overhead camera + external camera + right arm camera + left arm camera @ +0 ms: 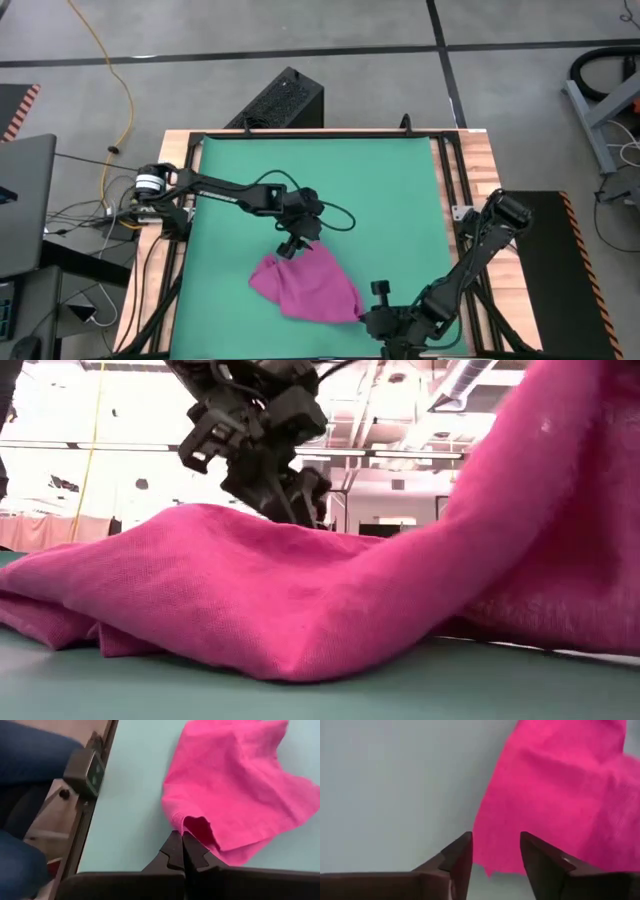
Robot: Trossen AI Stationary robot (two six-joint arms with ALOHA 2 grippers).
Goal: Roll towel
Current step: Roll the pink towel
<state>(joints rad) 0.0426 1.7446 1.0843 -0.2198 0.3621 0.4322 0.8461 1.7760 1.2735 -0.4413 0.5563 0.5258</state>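
From table height the towel (300, 600) fills nearly everything, a rumpled pink heap on the green mat (200, 695), rising steeply at one side as if lifted there. Behind it the left gripper (290, 495) hangs just over the far edge of the cloth.

From overhead, the towel (305, 285) lies crumpled in the near half of the mat (320, 180), around the middle from left to right. The left gripper (292, 246) comes down at its far corner; the right gripper (368, 315) sits at its near right corner, by the desk (485, 165) edge.

The left wrist view shows that arm's jaws spread a modest way apart, with a towel (555, 795) corner lying on the mat below the gap, nothing held.

The right wrist view shows that arm's jaws pressed together right at a raised fold of the towel (235, 785); I'd say they pinch the edge, which fits the lifted side seen from table height. A person's blue-clad legs (30, 780) show beyond the desk frame.

To my eye no rolling has started; the cloth is still bunched, and this looks like the spreading-out step. Next, I'd guess, the left jaws need to close on their corner so both arms can pull the towel flat.
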